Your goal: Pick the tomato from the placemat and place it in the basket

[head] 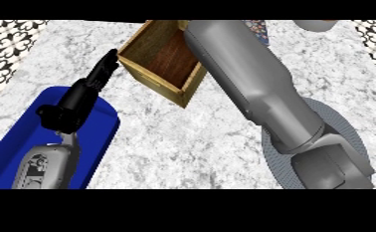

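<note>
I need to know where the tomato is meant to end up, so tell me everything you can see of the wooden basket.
The wooden basket is an open-topped box with light tan plank walls and a darker reddish-brown floor. It stands on the marble counter, turned at an angle, one corner pointing toward the robot. The right forearm crosses over its right side and hides that part. The left hand shows beside its left wall, fingers straight. No tomato shows on the visible floor.

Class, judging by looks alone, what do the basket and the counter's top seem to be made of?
Basket: looks like wood, matte tan walls with a grained reddish-brown floor. Counter's top: looks like marble or similar stone, white with grey veining, though it may be only a patterned surface.
</note>
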Controlling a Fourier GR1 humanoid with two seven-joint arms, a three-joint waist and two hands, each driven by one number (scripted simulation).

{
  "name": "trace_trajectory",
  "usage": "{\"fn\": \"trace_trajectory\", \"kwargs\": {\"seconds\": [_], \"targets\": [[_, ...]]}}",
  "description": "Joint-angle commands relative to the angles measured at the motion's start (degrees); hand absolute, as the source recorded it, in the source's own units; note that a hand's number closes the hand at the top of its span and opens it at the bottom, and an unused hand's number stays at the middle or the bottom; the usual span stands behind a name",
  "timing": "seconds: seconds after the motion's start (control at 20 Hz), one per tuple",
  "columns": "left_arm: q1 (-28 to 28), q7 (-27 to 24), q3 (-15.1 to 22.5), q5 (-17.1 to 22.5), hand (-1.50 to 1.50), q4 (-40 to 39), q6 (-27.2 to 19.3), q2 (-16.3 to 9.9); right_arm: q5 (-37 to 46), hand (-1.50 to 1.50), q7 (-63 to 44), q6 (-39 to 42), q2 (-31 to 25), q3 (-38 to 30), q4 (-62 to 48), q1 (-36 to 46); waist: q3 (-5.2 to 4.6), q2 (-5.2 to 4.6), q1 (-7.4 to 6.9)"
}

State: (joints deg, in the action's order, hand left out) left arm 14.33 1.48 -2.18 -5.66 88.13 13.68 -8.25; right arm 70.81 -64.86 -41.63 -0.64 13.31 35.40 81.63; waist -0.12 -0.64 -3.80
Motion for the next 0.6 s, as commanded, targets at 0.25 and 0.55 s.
{"fn": "trace_trajectory", "kwargs": {"seconds": [0.25, 0.55], "targets": [[-2.1, -2.5, -1.7, 1.3, 0.00, -0.4, 2.0, -1.9, 1.1, -1.50, -10.4, -8.7, 0.6, -0.5, -4.3, 2.7, -0.02, 0.05, 0.10], [-0.7, 0.6, 0.1, -0.2, 0.00, 1.5, 0.1, -0.2, -0.8, -1.50, -7.3, -15.9, 0.6, -1.8, -2.7, 3.2, 0.06, 0.29, 0.36]]}}
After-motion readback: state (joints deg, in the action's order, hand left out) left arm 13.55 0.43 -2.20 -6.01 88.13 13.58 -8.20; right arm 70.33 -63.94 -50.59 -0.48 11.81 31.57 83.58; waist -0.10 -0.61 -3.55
